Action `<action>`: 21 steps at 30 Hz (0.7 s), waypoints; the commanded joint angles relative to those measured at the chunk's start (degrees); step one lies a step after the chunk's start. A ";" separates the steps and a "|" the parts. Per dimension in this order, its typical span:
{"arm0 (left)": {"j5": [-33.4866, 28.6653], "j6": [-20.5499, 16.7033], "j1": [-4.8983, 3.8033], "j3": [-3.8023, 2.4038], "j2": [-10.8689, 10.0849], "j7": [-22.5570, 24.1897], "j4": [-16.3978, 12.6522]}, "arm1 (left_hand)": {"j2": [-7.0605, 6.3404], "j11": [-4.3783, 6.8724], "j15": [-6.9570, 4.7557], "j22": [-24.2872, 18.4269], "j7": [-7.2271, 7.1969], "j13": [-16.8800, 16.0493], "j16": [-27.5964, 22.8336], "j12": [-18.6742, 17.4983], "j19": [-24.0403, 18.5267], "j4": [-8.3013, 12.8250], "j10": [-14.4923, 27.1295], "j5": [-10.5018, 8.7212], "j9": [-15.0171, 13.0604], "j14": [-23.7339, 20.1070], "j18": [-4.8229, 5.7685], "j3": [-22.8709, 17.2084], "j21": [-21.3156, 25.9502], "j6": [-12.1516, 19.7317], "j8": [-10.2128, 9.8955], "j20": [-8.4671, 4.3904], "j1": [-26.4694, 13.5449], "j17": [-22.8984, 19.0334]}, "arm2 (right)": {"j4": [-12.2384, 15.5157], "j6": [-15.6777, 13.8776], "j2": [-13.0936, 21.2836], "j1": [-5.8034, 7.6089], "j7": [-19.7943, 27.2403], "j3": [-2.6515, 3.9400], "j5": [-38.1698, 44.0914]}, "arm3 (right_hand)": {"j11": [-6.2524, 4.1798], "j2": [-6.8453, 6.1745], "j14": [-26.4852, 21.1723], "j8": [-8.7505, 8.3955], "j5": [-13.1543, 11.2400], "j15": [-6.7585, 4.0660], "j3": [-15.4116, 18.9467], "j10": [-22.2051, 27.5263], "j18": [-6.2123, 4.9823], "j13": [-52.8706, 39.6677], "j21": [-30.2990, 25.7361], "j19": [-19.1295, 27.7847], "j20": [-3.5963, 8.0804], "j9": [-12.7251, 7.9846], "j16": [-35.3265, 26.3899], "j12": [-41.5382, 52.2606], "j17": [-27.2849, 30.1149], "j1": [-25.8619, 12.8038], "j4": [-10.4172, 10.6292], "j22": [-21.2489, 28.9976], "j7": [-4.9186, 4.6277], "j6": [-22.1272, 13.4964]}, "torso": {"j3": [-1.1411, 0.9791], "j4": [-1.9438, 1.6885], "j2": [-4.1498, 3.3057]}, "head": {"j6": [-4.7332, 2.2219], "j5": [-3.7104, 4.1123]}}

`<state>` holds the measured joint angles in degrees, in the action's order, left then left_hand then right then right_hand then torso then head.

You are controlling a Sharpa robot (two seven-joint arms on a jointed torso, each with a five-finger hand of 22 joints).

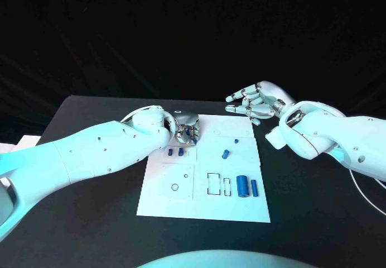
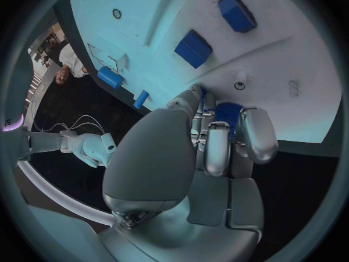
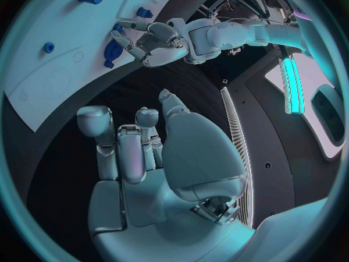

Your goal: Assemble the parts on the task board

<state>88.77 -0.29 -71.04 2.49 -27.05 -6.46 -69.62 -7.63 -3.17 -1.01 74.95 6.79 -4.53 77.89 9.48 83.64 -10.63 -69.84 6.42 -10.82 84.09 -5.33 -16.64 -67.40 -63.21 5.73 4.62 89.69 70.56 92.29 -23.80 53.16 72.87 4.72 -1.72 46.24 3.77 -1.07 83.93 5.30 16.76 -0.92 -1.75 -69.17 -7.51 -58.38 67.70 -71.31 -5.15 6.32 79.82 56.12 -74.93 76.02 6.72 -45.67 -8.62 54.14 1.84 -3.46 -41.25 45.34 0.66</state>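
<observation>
Table: a black table (image 1: 96,223) under a dark background, with the white board (image 1: 233,209) lying flat in the middle
Left hand: the left hand (image 1: 183,127) is down over the far left part of the board, fingers curled together around a small blue piece (image 2: 227,112); the left wrist view shows that piece pinched between the fingertips right at the board's surface
Right hand: the right hand (image 1: 256,101) hangs above the table past the board's far right corner, well apart from the left hand, fingers spread and holding nothing
Parts near the left hand: two small blue blocks (image 1: 175,151) sit on the board just beside the left hand, on the robot's side of it
Parts farther off: a short blue peg (image 1: 226,153) lies toward the board's middle, and a tiny blue bit (image 1: 236,140) sits beyond it
Parts at the near edge: two blue cylinders (image 1: 247,186) lie side by side, well away from both hands, next to a drawn rectangle (image 1: 213,183)
</observation>
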 commanded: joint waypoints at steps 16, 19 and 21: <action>-2.05 -3.31 0.46 -0.48 -1.77 0.26 -2.12 | 0.27 0.50 -0.80 2.69 0.04 -1.20 0.89 -0.62 0.53 3.28 -2.95 -0.09 0.41 2.07 1.16 -4.75 -2.56 -2.92 -0.37 -0.58 0.84 -0.09 | 0.00 0.77 -0.07 -0.04 0.34 0.01 0.33 | -0.19 0.43 2.66 0.13 0.49 0.08 -0.03 0.28 -0.48 -0.07 -0.39 0.37 0.06 0.09 -0.10 0.07 -1.05 0.11 0.07 0.05 -0.09 -0.26 | -0.03 -0.09 0.09 | -0.16 0.03; -3.49 -4.29 0.44 -1.04 -2.76 0.26 -3.03 | 0.16 0.39 -0.74 2.84 0.14 -1.22 0.87 -0.95 0.53 3.53 -2.86 -0.07 0.54 2.06 1.18 -5.23 -2.69 -2.88 -0.57 -0.55 0.54 -0.23 | -0.01 0.76 -0.02 -0.04 0.31 0.01 0.33 | -0.19 0.43 2.66 0.13 0.49 0.08 -0.03 0.28 -0.48 -0.07 -0.39 0.37 0.06 0.09 -0.10 0.07 -1.05 0.11 0.07 0.05 -0.09 -0.26 | -0.06 -0.11 0.15 | -0.34 0.06; -4.52 -4.70 0.41 -1.48 -3.55 0.20 -3.76 | 0.07 0.31 -0.68 2.92 0.20 -1.23 0.87 -1.22 0.52 3.68 -2.79 -0.07 0.64 2.06 1.19 -5.59 -2.75 -2.85 -0.74 -0.51 0.25 -0.31 | -0.01 0.75 0.01 -0.04 0.29 0.01 0.33 | -0.19 0.43 2.66 0.13 0.49 0.08 -0.03 0.28 -0.48 -0.07 -0.39 0.37 0.06 0.09 -0.10 0.07 -1.05 0.11 0.07 0.05 -0.09 -0.26 | -0.04 -0.12 0.16 | -0.51 -0.03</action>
<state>87.19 -2.70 -70.57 1.09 -30.45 -6.67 -72.92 -7.66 -2.65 -1.43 74.94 6.88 -5.75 78.42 8.44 83.85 -6.95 -72.60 6.13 -10.22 84.09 -4.72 -22.02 -69.90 -65.77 5.28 4.41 90.35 70.27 92.25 -23.75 53.19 72.87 4.72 -1.72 46.24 3.77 -1.07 83.93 5.30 17.09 -0.92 -1.75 -69.17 -7.51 -58.38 67.70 -71.31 -5.15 6.36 79.82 56.12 -74.92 76.01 6.71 -45.66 -8.62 54.14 1.81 -3.55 -41.13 44.98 0.71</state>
